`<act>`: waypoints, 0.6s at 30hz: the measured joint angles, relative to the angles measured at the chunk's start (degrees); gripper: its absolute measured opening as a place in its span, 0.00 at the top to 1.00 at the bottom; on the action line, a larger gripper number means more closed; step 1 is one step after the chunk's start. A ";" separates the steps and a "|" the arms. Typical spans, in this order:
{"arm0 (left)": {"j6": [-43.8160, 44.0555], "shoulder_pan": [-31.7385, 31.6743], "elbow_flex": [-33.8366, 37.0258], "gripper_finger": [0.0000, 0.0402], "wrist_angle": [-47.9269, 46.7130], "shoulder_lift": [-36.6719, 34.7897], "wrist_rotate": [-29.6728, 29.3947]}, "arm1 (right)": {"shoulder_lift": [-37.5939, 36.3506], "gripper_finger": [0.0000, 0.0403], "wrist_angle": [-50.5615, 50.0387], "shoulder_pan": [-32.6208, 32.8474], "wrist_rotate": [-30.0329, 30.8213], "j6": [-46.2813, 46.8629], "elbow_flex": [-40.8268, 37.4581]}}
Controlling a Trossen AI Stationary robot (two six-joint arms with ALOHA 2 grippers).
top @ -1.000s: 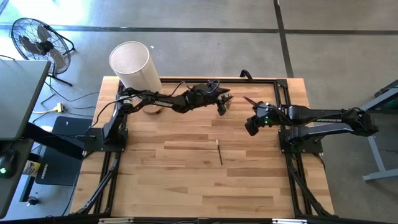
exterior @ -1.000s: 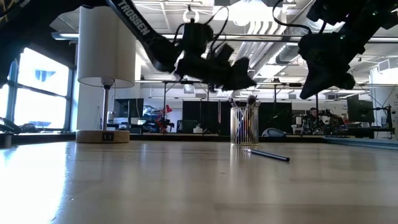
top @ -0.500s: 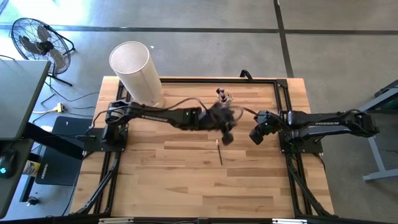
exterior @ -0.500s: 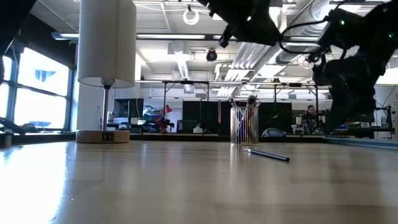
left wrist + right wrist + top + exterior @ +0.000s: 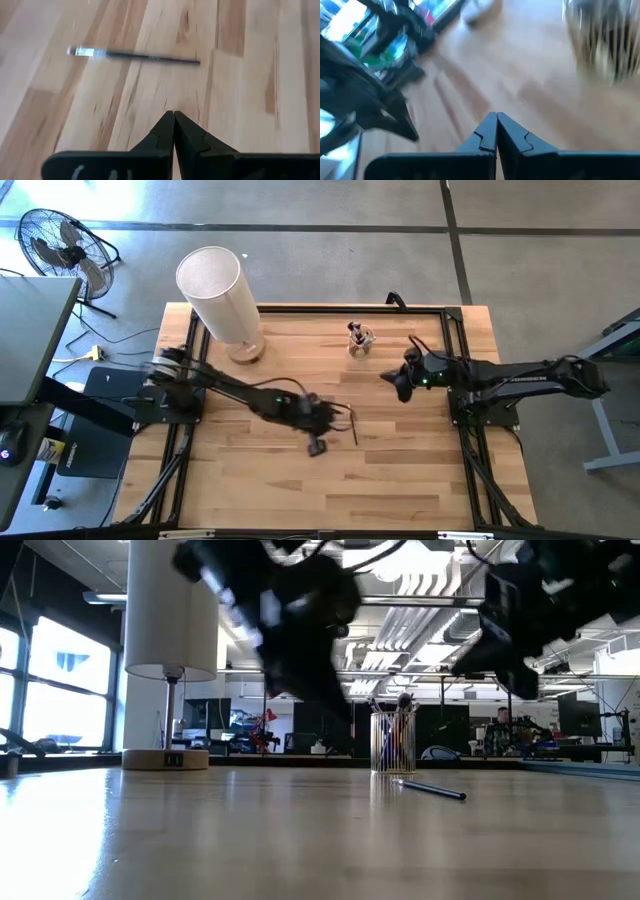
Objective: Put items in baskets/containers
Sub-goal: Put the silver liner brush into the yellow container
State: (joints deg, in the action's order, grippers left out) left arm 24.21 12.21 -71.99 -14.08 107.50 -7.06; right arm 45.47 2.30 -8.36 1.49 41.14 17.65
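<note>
A small wire-sided cup stands at the table's far middle with several dark thin brushes upright in it; it also shows in the low view. One loose dark pencil lies flat on the table in the middle, and it also shows in the left wrist view. My left gripper is shut and empty above the table, just left of that pencil. My right gripper is shut and empty, in the air on the near right of the cup.
A tall white cylinder on a wooden base stands at the far left corner. Bare wood lies across the near half of the table. A fan stands on the floor beyond the table.
My left gripper has swung from above the cup toward the table's near edge and down, ending beside the loose pencil. My right gripper has shifted a little toward the table's left. The cup and the loose pencil have stayed where they were.
</note>
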 joint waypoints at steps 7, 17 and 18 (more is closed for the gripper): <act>-0.33 -0.22 25.82 1.00 15.82 -16.90 1.43 | 14.39 1.00 -8.87 3.25 13.92 -3.71 19.00; -1.25 -0.20 44.71 1.00 20.32 -34.96 0.78 | 47.61 1.00 -43.78 7.67 17.45 10.52 53.53; -1.25 -0.20 45.42 1.00 19.96 -35.88 0.80 | 50.71 1.00 -47.54 7.87 16.88 12.50 56.58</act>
State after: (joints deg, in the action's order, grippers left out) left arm 22.96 12.01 -26.58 5.88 71.61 -6.27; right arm 96.18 -45.24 -0.49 18.37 53.65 74.22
